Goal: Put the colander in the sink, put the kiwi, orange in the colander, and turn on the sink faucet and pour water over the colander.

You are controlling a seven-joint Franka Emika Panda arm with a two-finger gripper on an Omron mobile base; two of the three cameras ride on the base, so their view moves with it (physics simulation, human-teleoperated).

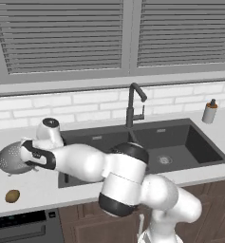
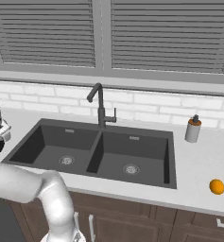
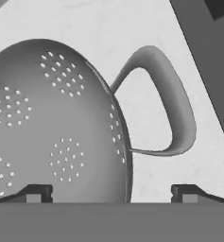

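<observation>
Hiding colander [image 1: 9,159] edge, arm [image 1: 85,163] overlapping

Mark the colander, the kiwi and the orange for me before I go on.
colander [image 1: 8,160]: left base view, on its perforated bowl wall.
kiwi [image 1: 12,195]: left base view, middle of the brown fruit on the counter.
orange [image 2: 217,186]: right base view, middle of the fruit.

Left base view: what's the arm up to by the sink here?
The white arm reaches left over the counter, its open tool poised at the rim of the round silvery perforated colander. Nothing is held. The small brown oval kiwi lies in front of the colander, the bright orange right of the dark grey double-basin sink.
</observation>
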